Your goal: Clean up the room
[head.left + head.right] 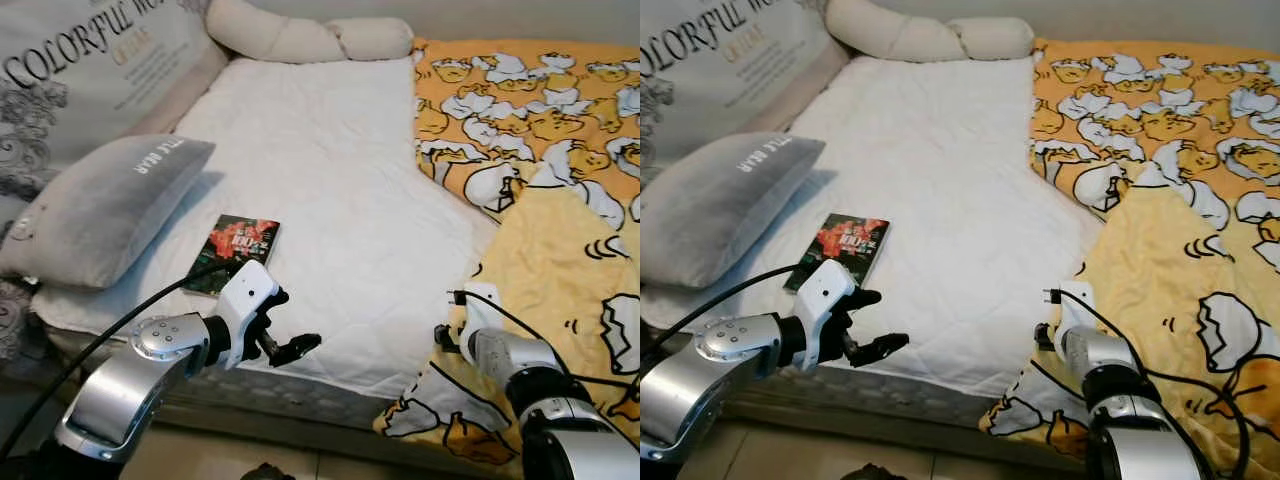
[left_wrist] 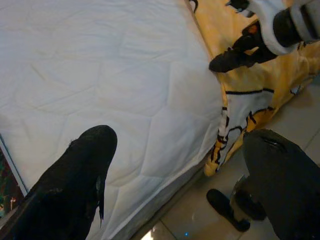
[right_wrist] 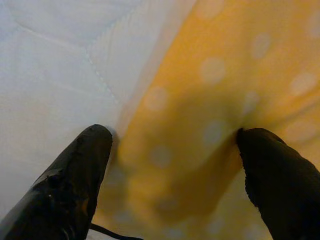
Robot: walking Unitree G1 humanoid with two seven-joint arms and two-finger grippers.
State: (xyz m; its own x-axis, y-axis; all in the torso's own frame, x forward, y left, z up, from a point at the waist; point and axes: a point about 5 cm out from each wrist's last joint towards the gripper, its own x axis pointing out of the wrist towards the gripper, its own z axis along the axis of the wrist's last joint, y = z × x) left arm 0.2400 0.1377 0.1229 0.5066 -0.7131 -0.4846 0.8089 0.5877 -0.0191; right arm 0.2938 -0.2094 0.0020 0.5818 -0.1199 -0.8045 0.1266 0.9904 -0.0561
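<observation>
At the far left of the bed a grey pillow (image 1: 95,208) leans against a large printed cushion (image 1: 85,60), and just beside the pillow a small book (image 1: 233,252) lies flat on the white mattress pad (image 1: 320,170), close to the near edge. The left gripper (image 1: 283,325) hovers over that edge just to the right of the book, fingers spread and holding nothing (its wrist view looks across the pad toward the blanket and down to the tiled floor (image 2: 280,105)). A reach for the book from here risks nudging it off the edge, since it sits so near the drop, and a flat cover gives the fingers little to bite on.

Further right, the yellow cartoon-print blanket (image 1: 540,150) lies rumpled over the right half of the bed, one corner hanging over the mattress side. The right gripper (image 3: 172,165) is at the blanket's folded border where it meets the white pad, fingers wide apart with the cloth lying between them, not yet pinched. If they close here they may catch only a thin fold that slips out on the pull, or snag the pad beneath along with it. The hanging corner could also drag the rest toward the floor if the blanket is tugged sideways.
</observation>
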